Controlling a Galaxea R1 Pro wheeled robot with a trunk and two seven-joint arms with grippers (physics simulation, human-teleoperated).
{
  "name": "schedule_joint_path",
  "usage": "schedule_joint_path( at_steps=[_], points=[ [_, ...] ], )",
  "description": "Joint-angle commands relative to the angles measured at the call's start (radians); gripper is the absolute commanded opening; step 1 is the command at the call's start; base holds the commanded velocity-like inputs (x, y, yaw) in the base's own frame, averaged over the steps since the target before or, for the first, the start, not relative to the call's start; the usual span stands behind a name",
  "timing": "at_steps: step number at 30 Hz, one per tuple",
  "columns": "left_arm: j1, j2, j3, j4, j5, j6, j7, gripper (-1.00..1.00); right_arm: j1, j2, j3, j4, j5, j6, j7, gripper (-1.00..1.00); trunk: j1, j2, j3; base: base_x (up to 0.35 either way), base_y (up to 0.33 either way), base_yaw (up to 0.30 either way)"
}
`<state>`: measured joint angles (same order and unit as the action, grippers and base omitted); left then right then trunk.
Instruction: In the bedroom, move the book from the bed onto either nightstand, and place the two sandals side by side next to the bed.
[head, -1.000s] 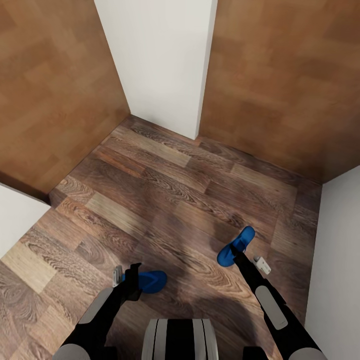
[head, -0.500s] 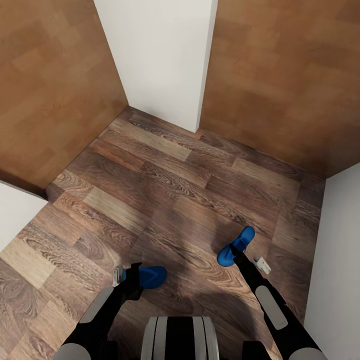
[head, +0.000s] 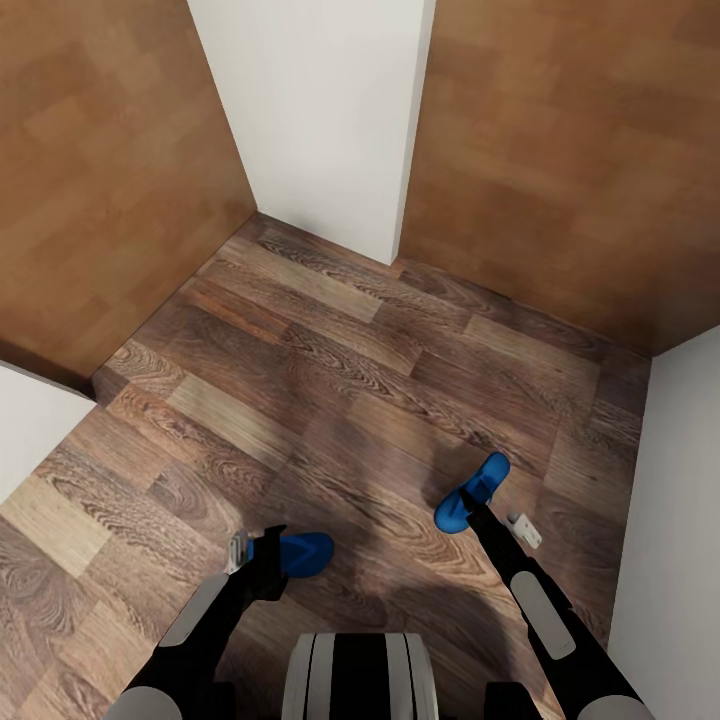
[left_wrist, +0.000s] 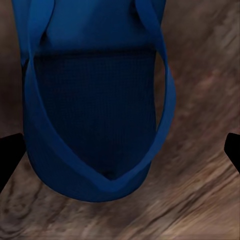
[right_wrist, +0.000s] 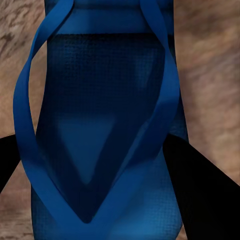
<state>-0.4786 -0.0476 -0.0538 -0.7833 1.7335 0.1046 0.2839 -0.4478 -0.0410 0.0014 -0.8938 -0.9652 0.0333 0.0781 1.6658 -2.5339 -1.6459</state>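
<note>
Two bright blue sandals show over the wood-plank floor (head: 330, 380). One sandal (head: 305, 552) appears to lie on the floor just ahead of my left gripper (head: 268, 552). In the left wrist view that sandal (left_wrist: 95, 110) sits between fingertips (left_wrist: 10, 155) spread far apart, with a gap on one side. My right gripper (head: 468, 512) is shut on the other sandal (head: 475, 492). In the right wrist view its dark fingers (right_wrist: 200, 190) press against that sandal's (right_wrist: 100, 100) sides. The book, the bed and the nightstand are out of view.
Brown wooden panels (head: 110, 170) (head: 560, 160) stand at the left and right, with a white wall section (head: 320, 120) between them. A white wall (head: 680, 540) runs along the right edge, and a white surface (head: 30, 430) juts in at the left.
The whole picture shifted slightly up between one second and half a second ago. The left sandal shifted with the floor; the right sandal stayed put in its gripper. Only my left gripper has moved since, slightly to the right.
</note>
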Motion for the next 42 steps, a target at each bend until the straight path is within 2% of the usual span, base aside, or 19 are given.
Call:
schedule_joint_path(
  at_steps=[1,16,21,42],
  points=[
    [0.0,0.0,0.0,-0.001,0.005,0.0,0.005,1.0,0.0,0.0,0.0,0.0,-0.011,0.004,0.002,-1.0,0.0,0.0,0.0,0.0,0.0,0.0],
    [0.0,0.0,0.002,0.001,0.003,-0.003,0.003,1.0,0.0,0.0,0.0,0.0,-0.011,0.004,0.002,-1.0,0.0,0.0,0.0,0.0,0.0,0.0],
    [0.0,0.0,0.002,0.001,0.003,-0.003,0.003,1.0,0.0,0.0,0.0,0.0,-0.011,0.004,0.002,-1.0,0.002,-0.001,-0.02,0.0,0.0,0.0],
    [0.0,0.003,0.002,0.001,0.003,0.002,0.004,1.0,0.0,0.0,0.0,0.0,-0.011,0.004,0.002,-1.0,0.002,-0.001,-0.02,0.0,0.0,0.0]
  ],
)
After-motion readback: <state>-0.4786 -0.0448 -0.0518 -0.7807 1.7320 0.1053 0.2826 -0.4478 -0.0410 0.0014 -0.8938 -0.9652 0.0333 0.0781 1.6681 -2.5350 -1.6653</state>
